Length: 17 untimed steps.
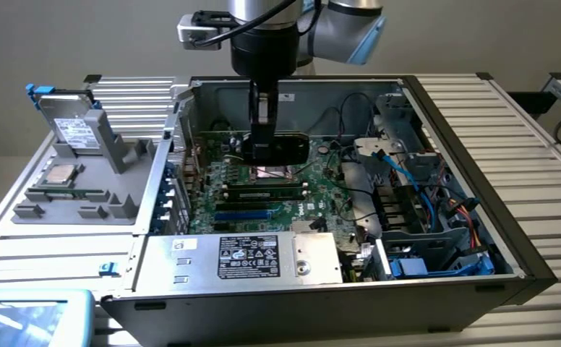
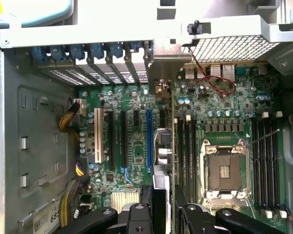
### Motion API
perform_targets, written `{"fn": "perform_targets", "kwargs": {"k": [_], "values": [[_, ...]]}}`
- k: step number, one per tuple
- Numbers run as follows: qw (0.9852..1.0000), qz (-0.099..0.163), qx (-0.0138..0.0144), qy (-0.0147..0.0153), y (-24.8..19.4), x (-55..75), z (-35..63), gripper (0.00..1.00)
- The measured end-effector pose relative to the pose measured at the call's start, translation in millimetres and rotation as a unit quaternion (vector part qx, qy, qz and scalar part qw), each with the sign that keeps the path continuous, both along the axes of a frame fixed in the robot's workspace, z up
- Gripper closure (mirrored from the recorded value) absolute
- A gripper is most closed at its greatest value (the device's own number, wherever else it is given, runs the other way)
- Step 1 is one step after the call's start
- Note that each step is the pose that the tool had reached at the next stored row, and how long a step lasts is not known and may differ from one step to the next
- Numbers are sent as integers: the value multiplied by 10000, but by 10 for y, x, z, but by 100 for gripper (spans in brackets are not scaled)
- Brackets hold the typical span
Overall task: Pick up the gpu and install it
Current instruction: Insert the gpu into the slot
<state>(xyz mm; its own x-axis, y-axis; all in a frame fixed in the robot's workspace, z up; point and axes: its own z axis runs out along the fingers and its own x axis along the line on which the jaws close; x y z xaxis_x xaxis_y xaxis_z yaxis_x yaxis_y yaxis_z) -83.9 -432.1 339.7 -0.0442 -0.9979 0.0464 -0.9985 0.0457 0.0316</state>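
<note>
Gripper (image 2: 161,207) clamped tight on gpu (image 2: 162,146), card up on edge. Gpu over green board (image 2: 136,146), inside open case (image 1: 309,311).

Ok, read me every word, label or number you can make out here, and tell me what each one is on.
"68", it seems, on a white sticker; the rest is cut off.
Power supply label: print too small to read.
Motherboard markings: too small to read.
The gpu: no print I can read.
</note>
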Motion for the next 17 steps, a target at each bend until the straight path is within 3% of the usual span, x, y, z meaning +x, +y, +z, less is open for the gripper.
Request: {"fn": "perform_targets", "kwargs": {"k": [8, 17], "values": [[10000, -20, -1, 1, -84, -21, -145, 72], [10000, -27, -1, 1, -106, -64, -310, 72]]}}
